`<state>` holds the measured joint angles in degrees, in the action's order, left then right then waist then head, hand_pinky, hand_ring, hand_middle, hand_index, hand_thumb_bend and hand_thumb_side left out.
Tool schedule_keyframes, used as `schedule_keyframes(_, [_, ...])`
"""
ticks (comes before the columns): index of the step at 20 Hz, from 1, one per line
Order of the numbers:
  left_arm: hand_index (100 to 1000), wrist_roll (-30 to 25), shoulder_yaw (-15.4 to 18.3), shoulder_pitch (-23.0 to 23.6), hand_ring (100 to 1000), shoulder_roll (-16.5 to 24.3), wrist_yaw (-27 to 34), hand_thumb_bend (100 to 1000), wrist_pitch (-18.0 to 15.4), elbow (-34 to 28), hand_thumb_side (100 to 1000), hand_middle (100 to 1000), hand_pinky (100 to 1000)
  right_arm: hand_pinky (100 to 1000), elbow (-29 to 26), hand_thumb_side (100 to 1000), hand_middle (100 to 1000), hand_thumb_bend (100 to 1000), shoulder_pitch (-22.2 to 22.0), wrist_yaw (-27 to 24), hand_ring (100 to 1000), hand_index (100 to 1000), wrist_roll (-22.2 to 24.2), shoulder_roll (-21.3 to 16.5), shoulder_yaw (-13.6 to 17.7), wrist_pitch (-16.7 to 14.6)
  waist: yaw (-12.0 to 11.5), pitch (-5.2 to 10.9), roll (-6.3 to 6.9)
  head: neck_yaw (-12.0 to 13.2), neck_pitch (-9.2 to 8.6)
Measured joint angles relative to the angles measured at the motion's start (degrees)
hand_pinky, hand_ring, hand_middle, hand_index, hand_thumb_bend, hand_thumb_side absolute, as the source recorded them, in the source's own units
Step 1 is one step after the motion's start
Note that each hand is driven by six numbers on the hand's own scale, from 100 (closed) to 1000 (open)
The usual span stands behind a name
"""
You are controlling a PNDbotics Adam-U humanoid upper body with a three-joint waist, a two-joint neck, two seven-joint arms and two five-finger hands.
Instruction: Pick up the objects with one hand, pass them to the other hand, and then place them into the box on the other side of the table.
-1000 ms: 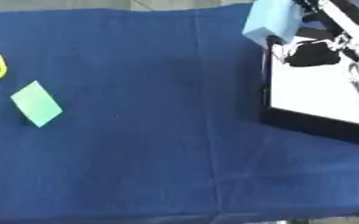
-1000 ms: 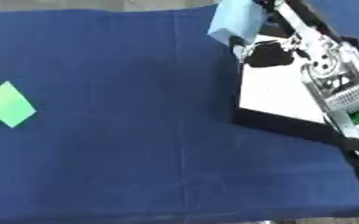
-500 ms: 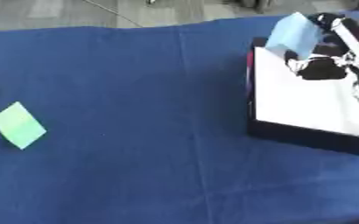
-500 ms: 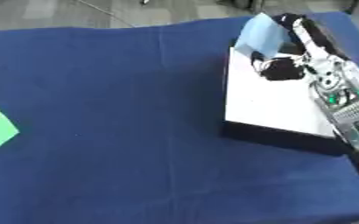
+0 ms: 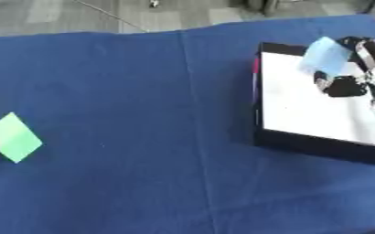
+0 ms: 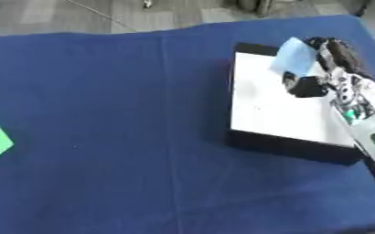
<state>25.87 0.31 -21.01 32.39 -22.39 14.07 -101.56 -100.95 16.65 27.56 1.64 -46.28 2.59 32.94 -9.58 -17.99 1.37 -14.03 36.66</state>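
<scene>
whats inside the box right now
The box shows a bare white floor. The right hand holds a light blue piece above its far end, not yet set down. The hand and piece cover that far corner, so anything there is hidden.

One black box (image 5: 315, 141), one light blue block (image 5: 327, 55), one green block (image 5: 13, 136), one robot hand (image 6: 328, 68).

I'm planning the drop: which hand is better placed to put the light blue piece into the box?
The right hand. It already holds the light blue piece over the white-floored box on the robot's right. The left hand shows in neither view.
</scene>
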Motion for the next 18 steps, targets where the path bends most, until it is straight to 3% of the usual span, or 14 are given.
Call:
schedule_keyframes(4, [857, 0.6, 0.2, 0.0, 725, 0.2, 0.3, 282, 0.1, 0.0, 540, 756, 806, 835, 2.6, 100, 660, 100, -0.2, 2.0, 876, 659, 1.7, 0.0, 0.0, -1.4, 0.0, -0.05, 0.04, 0.1, 0.05])
schedule_keyframes(5, [856, 0.7, 0.3, 0.1, 725, 0.3, 0.3, 281, 0.1, 0.0, 540, 757, 806, 851, 3.1, 100, 765, 187, -0.3, 2.3, 939, 755, 2.0, 0.0, 0.0, -1.7, 0.0, -0.05, 0.05, 0.1, 0.06])
schedule_keyframes(6, [856, 0.7, 0.3, 0.1, 725, 0.4, 0.3, 281, 0.1, 0.0, 540, 757, 806, 853, 3.6, 100, 774, 199, -0.4, 2.8, 945, 765, 2.4, -0.1, -0.1, -2.1, -0.1, -0.05, 0.08, 0.1, 0.11])
schedule_keyframes(7, [856, 0.8, 0.4, 0.2, 725, 0.4, 0.3, 280, 0.1, 0.0, 540, 757, 807, 883, 4.2, 100, 848, 292, -0.5, 3.3, 1000, 864, 3.0, -0.2, -0.2, -2.6, -0.2, -0.05, 0.13, 0.1, 0.28])
schedule_keyframes(9, [857, 0.9, 0.4, 0.4, 725, 0.4, 0.3, 279, 0.1, 0.0, 540, 757, 807, 908, 5.5, 104, 885, 345, -0.5, 4.5, 1000, 918, 4.5, -0.4, -0.3, -3.8, -0.3, -0.05, 0.16, 0.1, 0.50])
schedule_keyframes(14, [856, 1.1, 0.4, 0.4, 724, 0.4, 0.4, 275, 0.3, 0.0, 540, 755, 807, 954, 7.8, 141, 931, 471, -0.1, 8.5, 1000, 975, 8.8, -0.4, -0.1, -7.0, -0.3, -0.05, 0.15, 0.2, 0.58])
schedule_keyframes(18, [854, 1.2, 0.5, 0.5, 721, 0.4, 0.6, 274, 0.4, 0.0, 541, 752, 811, 963, 7.7, 130, 940, 464, 0.0, 10.8, 1000, 994, 10.5, -0.4, 0.4, -8.2, -0.3, -0.05, 0.13, 0.4, 0.84])
